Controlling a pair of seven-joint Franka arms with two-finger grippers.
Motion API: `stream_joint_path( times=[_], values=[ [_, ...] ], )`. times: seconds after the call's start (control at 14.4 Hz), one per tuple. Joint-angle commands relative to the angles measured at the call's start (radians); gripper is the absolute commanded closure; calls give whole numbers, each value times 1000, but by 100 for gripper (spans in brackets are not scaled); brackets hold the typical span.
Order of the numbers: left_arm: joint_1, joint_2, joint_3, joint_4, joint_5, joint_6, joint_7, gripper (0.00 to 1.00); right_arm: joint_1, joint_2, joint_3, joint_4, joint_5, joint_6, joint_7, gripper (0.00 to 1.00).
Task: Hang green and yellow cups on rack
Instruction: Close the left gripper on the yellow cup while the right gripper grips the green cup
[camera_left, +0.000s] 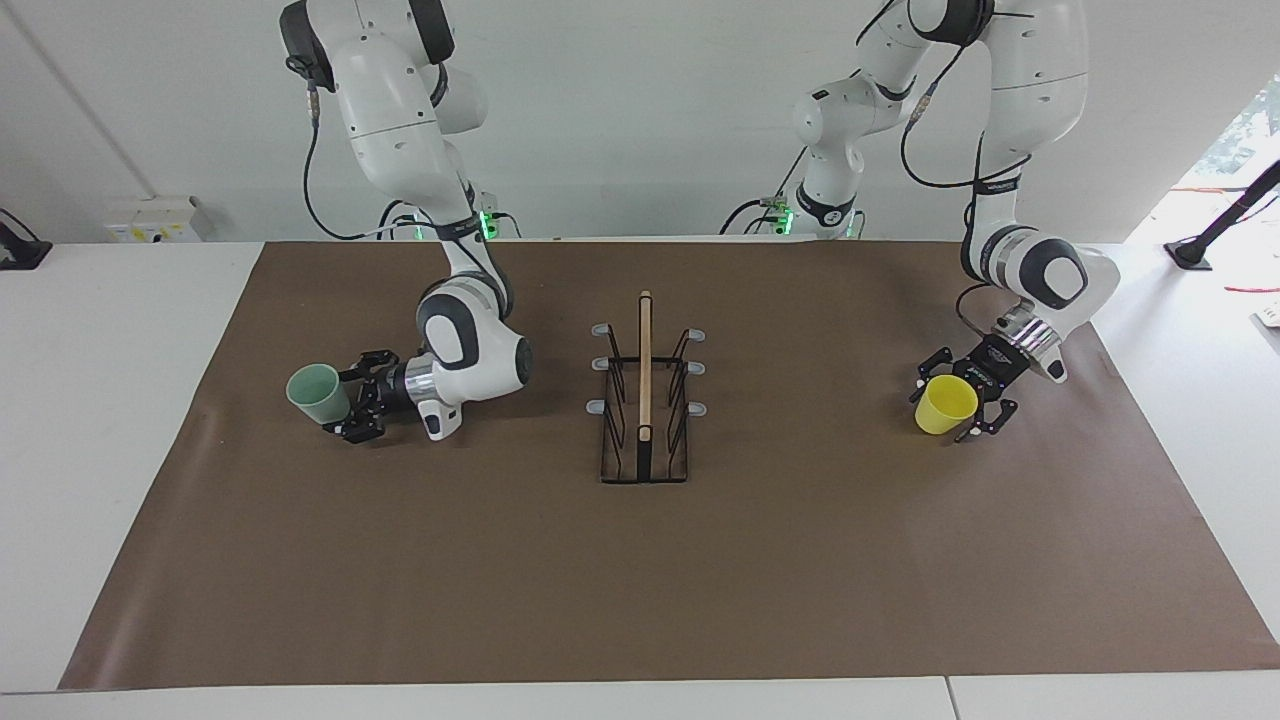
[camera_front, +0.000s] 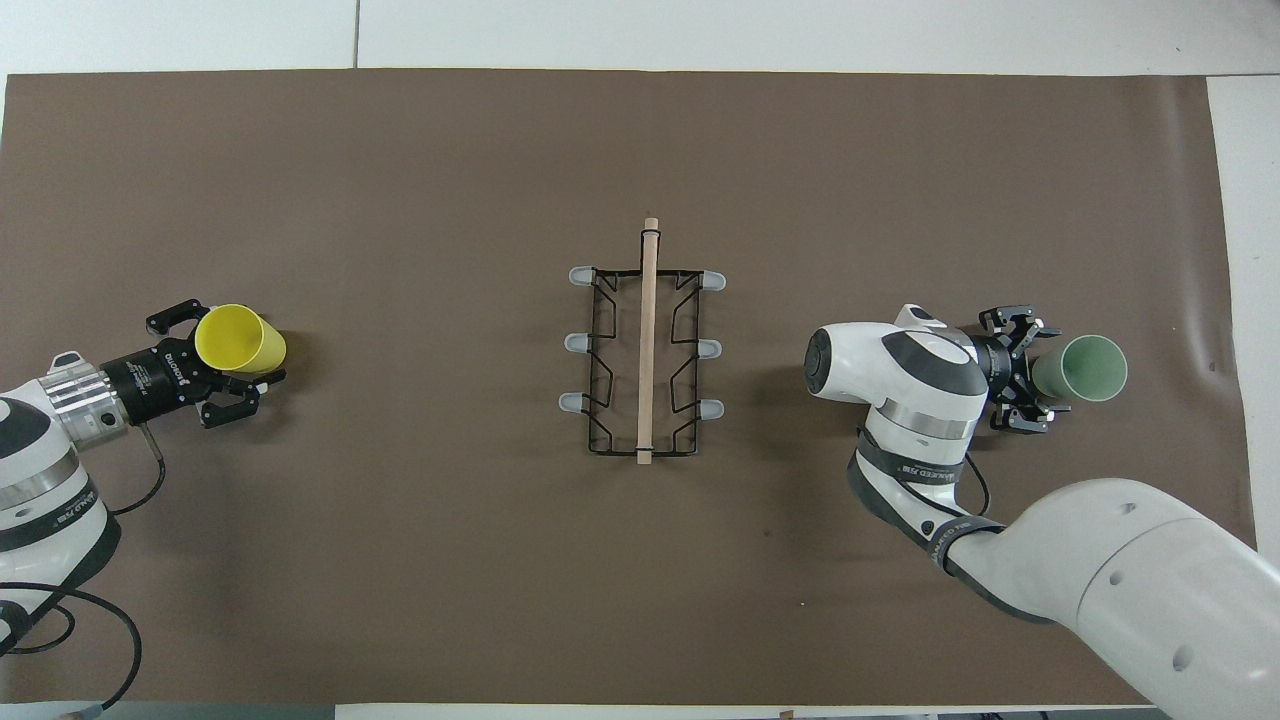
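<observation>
In the facing view I see my right arm bent down from the upper left of the frame, its wrist turned level so the right gripper (camera_left: 352, 405) points sideways toward the frame's left edge. Its fingers are open around the green cup (camera_left: 318, 395), which lies tipped on its side at mid-left, mouth toward the camera, low over the brown mat (camera_left: 640, 580). My left arm drops from the upper right, wrist angled down; the left gripper (camera_left: 965, 405) is open around the yellow cup (camera_left: 945, 404) at mid-right, also tipped. The rack (camera_left: 646, 405) stands alone in the centre, well apart from both cups, nothing between it and either gripper.

In the overhead view the left arm enters at the lower left of the frame, the left gripper (camera_front: 222, 362) open around the yellow cup (camera_front: 240, 340) at mid-left. The right arm sweeps in from the lower right, the right gripper (camera_front: 1022, 370) open around the green cup (camera_front: 1080, 368) at mid-right. The rack (camera_front: 645, 345) sits centre-frame on the mat (camera_front: 640, 600), all prongs bare.
</observation>
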Motion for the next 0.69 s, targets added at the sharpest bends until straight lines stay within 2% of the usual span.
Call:
stream_joint_path(
  times=[0.0, 0.07, 0.28, 0.35, 0.42, 0.48, 0.55, 0.62],
  values=[
    [-10, -29, 3, -9, -23, 25, 31, 82, -22, -25, 7, -38, -67, 22, 31, 0],
    [-21, -31, 3, 11, -23, 28, 41, 100, -22, -25, 7, -39, -78, 22, 31, 0],
    [-28, -41, 6, 41, -21, 28, 27, 100, -24, -27, 7, -52, -87, 22, 49, 0],
    [-30, -60, 7, 49, -18, 30, 12, 100, -25, -27, 7, -56, -90, 21, 63, 3],
    [-33, -90, 6, 60, -4, 42, -17, 100, -25, -28, 7, -56, -90, 19, 79, 23],
    [-45, -122, 3, 66, 20, 68, -56, 100, -25, -28, 7, -59, -90, 15, 112, 53],
    [-80, -153, 4, 68, 83, 88, -112, 100, -25, -28, 7, -59, -90, 10, 133, 76],
    [-109, -181, 4, 80, 188, 91, -164, 100, -25, -28, 7, -59, -90, 12, 138, 83]
  ],
)
